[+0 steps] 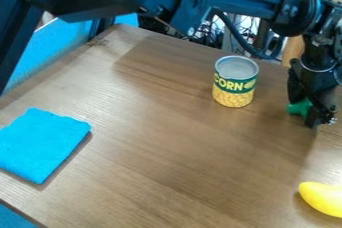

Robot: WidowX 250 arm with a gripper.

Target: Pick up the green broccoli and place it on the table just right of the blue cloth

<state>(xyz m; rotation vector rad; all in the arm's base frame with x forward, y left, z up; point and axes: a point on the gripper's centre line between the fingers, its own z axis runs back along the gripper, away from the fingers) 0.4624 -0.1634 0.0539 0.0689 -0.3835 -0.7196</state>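
Overall, four things lay or stood on the one brown wooden table [153, 147], besides the single black gripper [309, 113], which hung low at the far right. One green object [300, 107] was right at the gripper, partly hidden by it, near the table's right side. Whether the gripper was apart or clamped on that object, I could not tell. To their left, just beyond the middle, stood one can [235, 83], upright, with a grey top and a green-and-yellow label. One blue cloth [41, 143], folded into a rough square, lay flat at the left, well apart from the can. One smooth yellow object [322, 198] lay at the lower right, nearer the camera than the gripper. Several cables [207, 34] were bunched behind the table's far edge.
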